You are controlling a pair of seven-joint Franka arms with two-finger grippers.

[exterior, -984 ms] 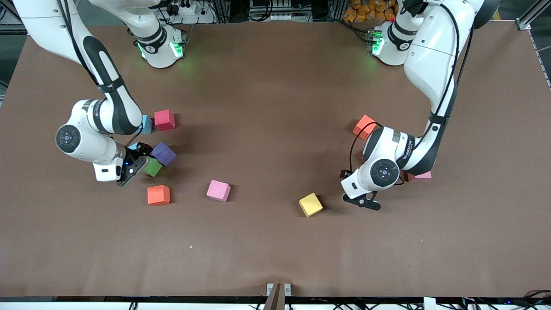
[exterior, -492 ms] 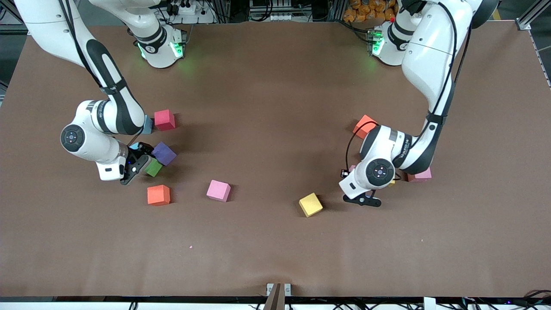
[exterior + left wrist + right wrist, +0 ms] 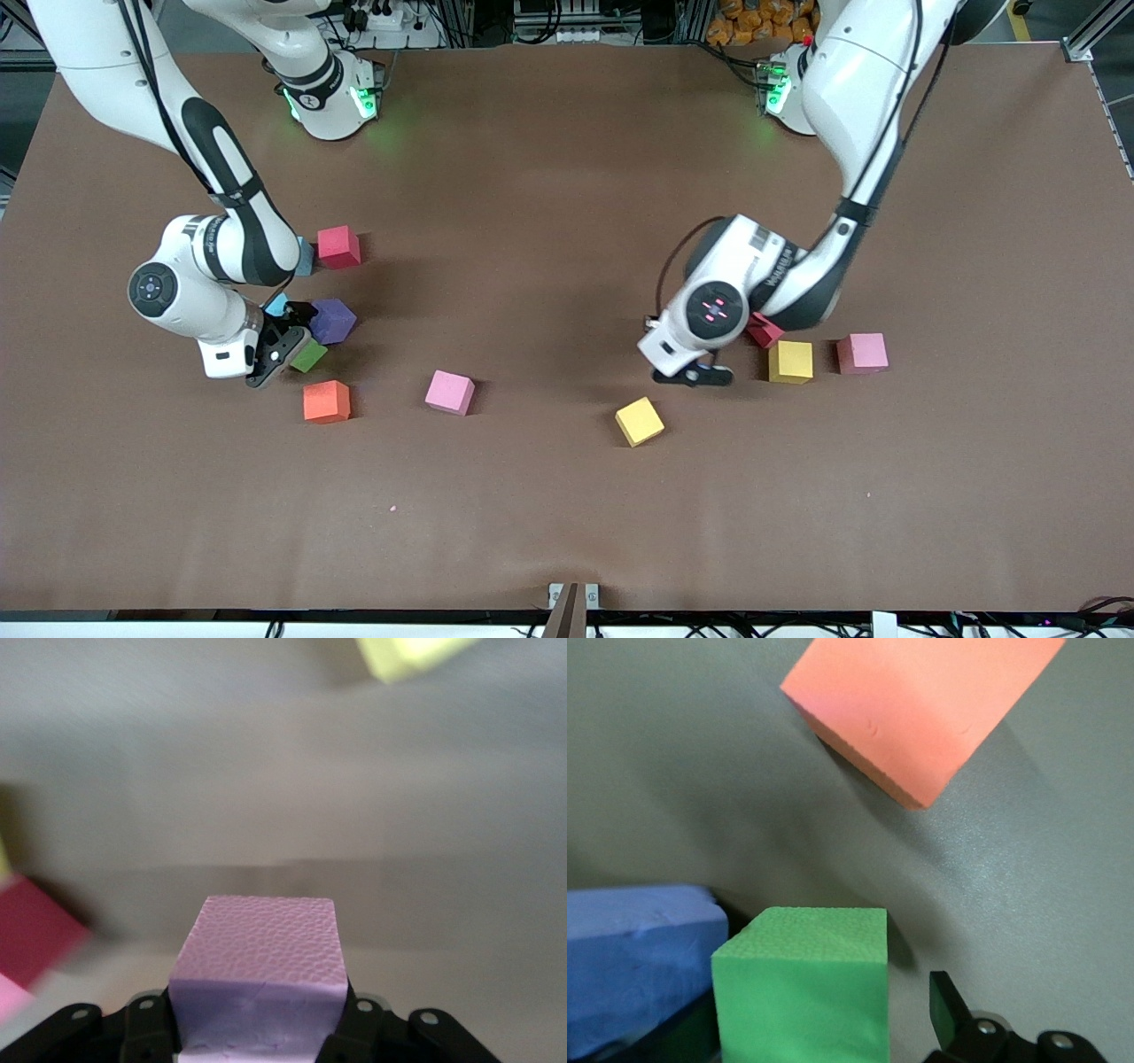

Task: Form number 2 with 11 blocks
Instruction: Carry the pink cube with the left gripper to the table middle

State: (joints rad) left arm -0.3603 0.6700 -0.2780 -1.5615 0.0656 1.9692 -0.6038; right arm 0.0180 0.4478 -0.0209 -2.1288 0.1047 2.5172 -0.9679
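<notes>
Pink block (image 3: pixel 255 979) square between left fingers (image 3: pixel 146 1028)

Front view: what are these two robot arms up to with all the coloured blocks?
They are gathering foam blocks to lay out a number 2. The left gripper is shut on a pinkish block, holding it over the table near a yellow block. The right gripper is open, low at a green block beside a purple block. Everything else lies scattered; no digit is formed yet.
</notes>
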